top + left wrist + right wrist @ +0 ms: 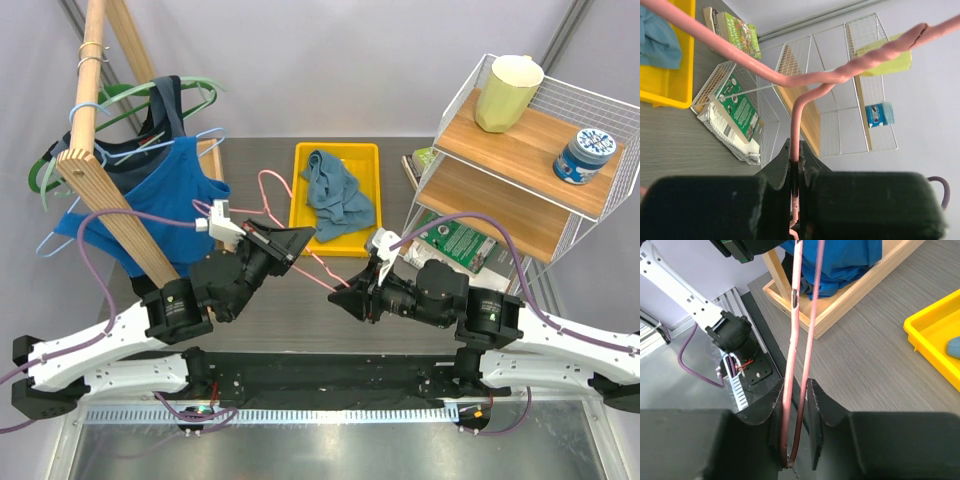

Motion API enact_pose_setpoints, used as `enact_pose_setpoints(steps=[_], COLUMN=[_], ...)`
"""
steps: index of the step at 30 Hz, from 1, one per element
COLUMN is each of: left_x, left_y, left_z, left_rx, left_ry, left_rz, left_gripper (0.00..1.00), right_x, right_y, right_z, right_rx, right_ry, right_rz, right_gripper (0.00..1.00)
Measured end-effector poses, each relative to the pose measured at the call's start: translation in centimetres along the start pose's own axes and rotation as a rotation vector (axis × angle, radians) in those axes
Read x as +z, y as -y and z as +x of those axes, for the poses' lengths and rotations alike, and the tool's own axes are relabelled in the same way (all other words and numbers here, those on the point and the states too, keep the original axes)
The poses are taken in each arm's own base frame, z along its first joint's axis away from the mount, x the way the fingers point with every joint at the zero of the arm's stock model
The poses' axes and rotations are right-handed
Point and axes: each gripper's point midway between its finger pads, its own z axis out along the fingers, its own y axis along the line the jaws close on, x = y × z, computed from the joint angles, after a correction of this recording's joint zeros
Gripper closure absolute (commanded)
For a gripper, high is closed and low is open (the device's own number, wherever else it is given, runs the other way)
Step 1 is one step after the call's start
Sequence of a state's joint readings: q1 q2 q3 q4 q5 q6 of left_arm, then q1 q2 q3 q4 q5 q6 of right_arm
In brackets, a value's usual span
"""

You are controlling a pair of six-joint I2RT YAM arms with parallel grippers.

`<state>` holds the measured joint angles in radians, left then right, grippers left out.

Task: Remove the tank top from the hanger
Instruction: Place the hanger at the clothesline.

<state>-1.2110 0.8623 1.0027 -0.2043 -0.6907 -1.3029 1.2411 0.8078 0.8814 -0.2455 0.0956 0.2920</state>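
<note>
Eyes on the thin pink wire hanger (268,200) first, and it is bare: nothing hangs from it in any view. It is held high over the grey table between the two arms. The left gripper (305,236) is pinched tight on one run of the wire, which the left wrist view shows gripped between the closed pads (796,155). The right gripper (340,294) is closing over the far bend, with both strands of the loop caught between its jaws (795,390). We read that two-point hold as a way to keep a springy, light frame from swinging or twisting.

Where is the tank top? Our best call is the crumpled slate-blue fabric garment (338,195) lying inside the shallow yellow plastic tray (296,200), just beyond the hanger and clear of the wire. It is too bunched up for us to make out straps, so we hedge on that. If it is the one, the removal looks done, and only the hanger is left to be set down.

Out to the left, a bright blue sleeveless top (165,190) hangs with other hangers on the slanted wooden rack (110,200), untouched by either arm. On the right stands a white wire shelf unit with wooden boards (520,135), well apart from the action.
</note>
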Motion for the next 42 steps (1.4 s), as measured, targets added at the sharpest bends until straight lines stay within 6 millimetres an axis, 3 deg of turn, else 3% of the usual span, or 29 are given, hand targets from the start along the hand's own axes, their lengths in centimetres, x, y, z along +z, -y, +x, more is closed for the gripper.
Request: enact_pose_setpoints(steps=[1,2,5,6,7,10,14,21,27,33,37,42], left_x=[0.1,0.1,0.2,0.3,0.3,0.3,-0.2,-3.5,-7.0,-9.9,-11.7,-13.8], left_y=[-0.1,-0.1,-0.2,-0.2,-0.3,-0.3,-0.5,-0.8,-0.1,-3.3,-5.4,-5.6], left_z=[-0.1,-0.1,-0.1,-0.1,-0.1,0.1,0.4,0.6,1.8,3.5,4.1,3.0], left_rx=[-0.003,-0.004,-0.005,-0.007,-0.008,-0.018,-0.013,0.032,0.091,0.175,0.221,0.226], left_ry=[0.005,0.008,0.015,0.015,0.015,0.007,-0.021,-0.133,-0.287,-0.416,-0.471,-0.463], left_rz=[-0.003,-0.006,-0.011,-0.012,-0.013,-0.014,-0.002,0.090,0.219,0.266,0.302,0.384], left_gripper=[1.00,1.00,0.95,0.89,0.74,0.43,0.25,0.23,0.23,0.23,0.24,0.25], right_x=[0.0,0.0,0.0,0.0,0.0,-0.1,-0.4,-1.5,-2.7,-4.1,-2.9,0.2], right_y=[0.1,0.2,0.6,0.7,0.9,1.5,2.8,4.5,4.1,2.9,1.7,1.0], right_z=[-0.1,-0.1,-0.3,-0.3,-0.3,-0.2,0.0,1.2,2.5,2.2,1.3,1.0], right_rx=[0.000,-0.002,0.002,0.002,0.001,0.001,-0.005,-0.058,-0.124,-0.173,-0.215,-0.279], right_ry=[0.006,0.008,0.018,0.019,0.020,0.021,0.016,-0.042,-0.142,-0.230,-0.270,-0.333], right_rz=[0.011,0.017,0.046,0.053,0.061,0.098,0.166,0.248,0.204,0.136,0.091,0.052], right_gripper=[0.94,0.99,0.99,0.99,0.99,0.99,0.99,0.99,0.99,0.99,0.99,0.99])
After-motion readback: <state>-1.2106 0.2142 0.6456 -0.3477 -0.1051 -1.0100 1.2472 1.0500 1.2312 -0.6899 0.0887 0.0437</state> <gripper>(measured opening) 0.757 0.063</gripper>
